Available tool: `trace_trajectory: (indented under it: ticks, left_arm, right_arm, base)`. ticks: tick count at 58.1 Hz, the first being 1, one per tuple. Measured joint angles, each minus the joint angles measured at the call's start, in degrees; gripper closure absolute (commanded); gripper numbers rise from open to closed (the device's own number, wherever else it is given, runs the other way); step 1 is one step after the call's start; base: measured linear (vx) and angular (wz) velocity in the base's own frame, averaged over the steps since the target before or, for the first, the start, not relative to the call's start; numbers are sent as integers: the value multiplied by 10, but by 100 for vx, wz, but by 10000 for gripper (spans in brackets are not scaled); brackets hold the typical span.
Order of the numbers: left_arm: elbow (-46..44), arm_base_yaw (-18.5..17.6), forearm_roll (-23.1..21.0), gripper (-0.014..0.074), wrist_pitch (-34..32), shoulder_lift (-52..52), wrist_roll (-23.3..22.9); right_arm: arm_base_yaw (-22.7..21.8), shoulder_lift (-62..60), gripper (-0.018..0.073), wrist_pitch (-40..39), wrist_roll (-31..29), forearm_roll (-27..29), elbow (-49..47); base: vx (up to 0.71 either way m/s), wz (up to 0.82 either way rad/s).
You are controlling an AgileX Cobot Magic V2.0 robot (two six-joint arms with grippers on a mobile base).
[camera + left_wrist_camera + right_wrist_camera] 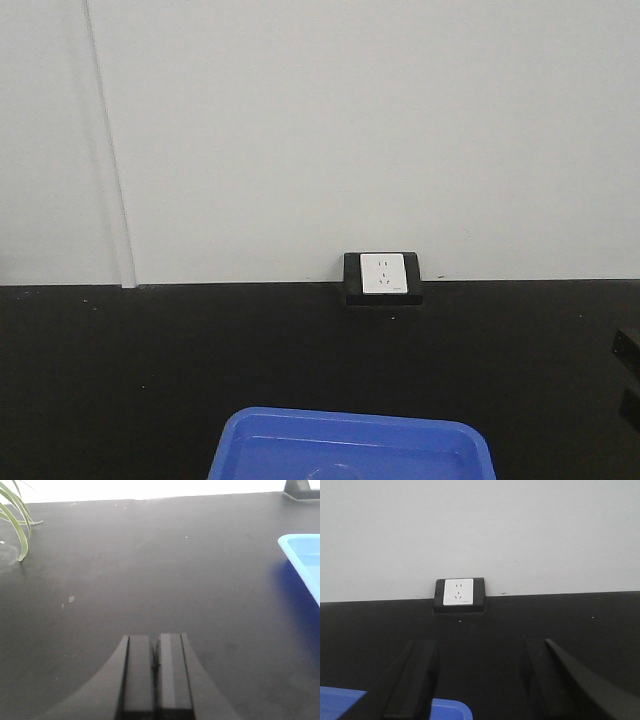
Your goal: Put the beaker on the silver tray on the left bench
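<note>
Left hand [156, 647] pressed together over the black worktop [150, 570] — right hand [479, 652] spread, blue tray [337, 702] near

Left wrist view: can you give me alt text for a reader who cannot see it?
The left claw, shut and empty, sits low in frame over a black worktop. A corner of a blue tray shows at the right edge, and green plant leaves at the upper left.
</note>
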Motion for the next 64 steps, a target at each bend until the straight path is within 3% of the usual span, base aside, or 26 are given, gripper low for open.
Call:
trace_trajectory:
  ticks: [50,64]
  left_arm:
    - [0,0,0,595,0,0,0]
    - [0,0,0,595,0,0,0]
  right_arm:
    - [0,0,90,9,0,1,0]
    - [0,0,-17,23,0,1,0]
  base:
    - [0,0]
    - [0,0]
